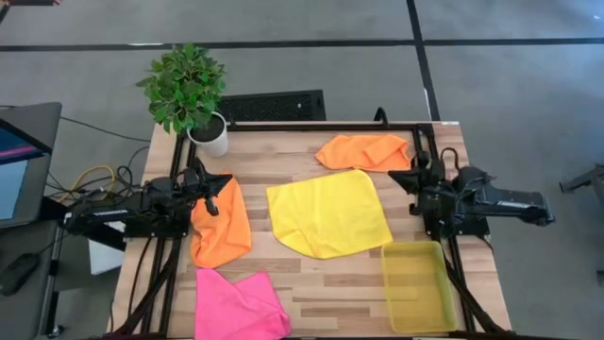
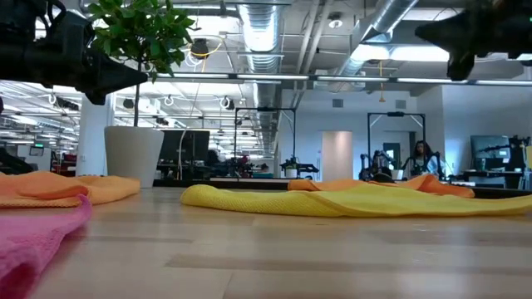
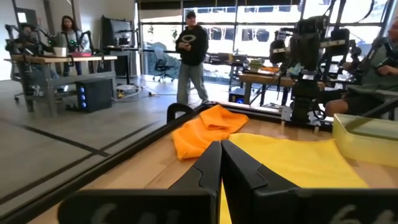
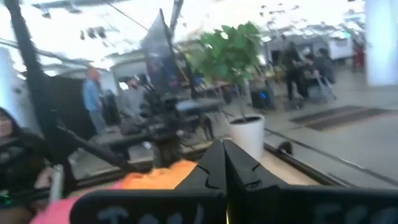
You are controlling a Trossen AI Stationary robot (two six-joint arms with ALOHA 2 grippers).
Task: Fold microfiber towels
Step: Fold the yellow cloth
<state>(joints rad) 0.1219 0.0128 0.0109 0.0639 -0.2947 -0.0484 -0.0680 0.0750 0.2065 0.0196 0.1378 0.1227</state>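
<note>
- Right now my left claw hangs above the left side of the tabletop, fingers pressed together with nothing between them, as my left wrist view shows. It sits over the near orange towel, which I judge puts it in reach of that cloth's edge.
- My right claw is moving above the right side, also closed on nothing; in my right wrist view the two fingers meet in a point. Neither claw touches any cloth.
- The yellow towel lies spread almost flat in the middle of the tabletop, between my two arms, probably so both can reach opposite corners. One corner near the left looks slightly turned under.
- A second orange towel sits crumpled at the far edge, near my right arm.
- The hot pink towel lies rumpled at the near left corner, well apart from both claws.
- The yellow bin stands empty at the near right, likely to receive folded cloths.
- A potted plant stands at the far left corner, out of my working area.
- No towel looks folded yet, so I judge the task barely begun.
</note>
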